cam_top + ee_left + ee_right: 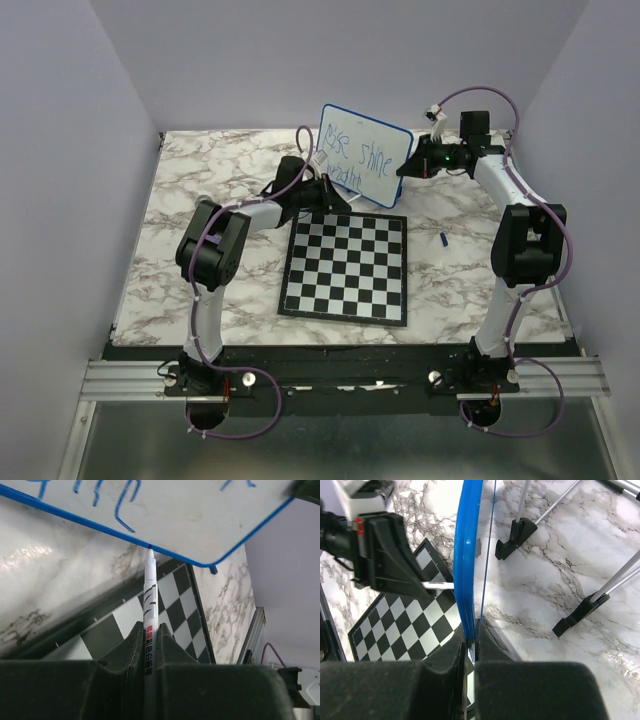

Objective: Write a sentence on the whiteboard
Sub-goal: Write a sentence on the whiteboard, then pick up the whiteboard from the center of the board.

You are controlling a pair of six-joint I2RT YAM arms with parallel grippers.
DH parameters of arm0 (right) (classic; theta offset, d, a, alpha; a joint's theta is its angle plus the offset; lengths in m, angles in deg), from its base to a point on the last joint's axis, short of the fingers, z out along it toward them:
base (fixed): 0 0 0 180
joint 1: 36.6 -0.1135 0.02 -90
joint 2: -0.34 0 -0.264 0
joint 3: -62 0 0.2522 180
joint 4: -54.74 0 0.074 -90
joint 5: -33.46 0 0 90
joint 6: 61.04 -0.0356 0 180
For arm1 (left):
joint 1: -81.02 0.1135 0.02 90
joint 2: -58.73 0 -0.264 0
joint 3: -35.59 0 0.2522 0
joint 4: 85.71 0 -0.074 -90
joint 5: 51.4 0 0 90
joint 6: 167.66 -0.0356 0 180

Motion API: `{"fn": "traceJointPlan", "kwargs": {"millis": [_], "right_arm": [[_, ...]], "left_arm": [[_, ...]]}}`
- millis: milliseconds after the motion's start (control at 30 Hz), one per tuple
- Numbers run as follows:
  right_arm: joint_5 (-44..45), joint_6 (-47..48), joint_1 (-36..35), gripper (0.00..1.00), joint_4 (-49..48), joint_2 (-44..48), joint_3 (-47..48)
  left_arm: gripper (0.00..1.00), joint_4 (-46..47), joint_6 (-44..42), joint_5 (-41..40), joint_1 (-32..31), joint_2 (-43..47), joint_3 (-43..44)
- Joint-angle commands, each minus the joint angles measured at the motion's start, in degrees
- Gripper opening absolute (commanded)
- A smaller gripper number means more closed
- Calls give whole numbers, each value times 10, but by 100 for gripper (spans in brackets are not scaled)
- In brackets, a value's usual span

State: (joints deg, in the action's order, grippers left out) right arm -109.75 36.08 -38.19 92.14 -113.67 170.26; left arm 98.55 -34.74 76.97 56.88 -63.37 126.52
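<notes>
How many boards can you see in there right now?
2. The whiteboard stands tilted at the back, its right edge clamped in the right gripper. The chessboard lies flat just in front of it. No other board shows.

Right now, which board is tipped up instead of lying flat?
The whiteboard, the blue-rimmed one, pinched at its edge by the right end effector. The chessboard lies flat on the table.

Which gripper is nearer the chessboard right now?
Left. The left gripper, shut on a marker, hangs at the far edge of the chessboard; the right gripper clamps the rim of the whiteboard, beyond the far right corner.
</notes>
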Motion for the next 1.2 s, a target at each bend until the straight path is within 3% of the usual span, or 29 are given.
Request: {"fn": "traceJointPlan", "kwargs": {"millis": [0, 267, 533, 967, 1167], "right_arm": [[-22, -4, -5, 0, 4, -3, -2], [-18, -4, -6, 0, 4, -3, 1], [-11, 17, -4, 0, 26, -7, 23], [-13, 88, 1, 0, 163, -65, 183], [-8, 98, 29, 0, 212, -111, 286]], "left_arm": [[0, 34, -5, 2, 8, 115, -56], [0, 27, -30, -20, 59, 264, -160], [0, 30, -34, -10, 99, 349, -248], [0, -119, -129, -22, 119, 510, -281], [0, -120, -129, -29, 120, 555, -329]]}}
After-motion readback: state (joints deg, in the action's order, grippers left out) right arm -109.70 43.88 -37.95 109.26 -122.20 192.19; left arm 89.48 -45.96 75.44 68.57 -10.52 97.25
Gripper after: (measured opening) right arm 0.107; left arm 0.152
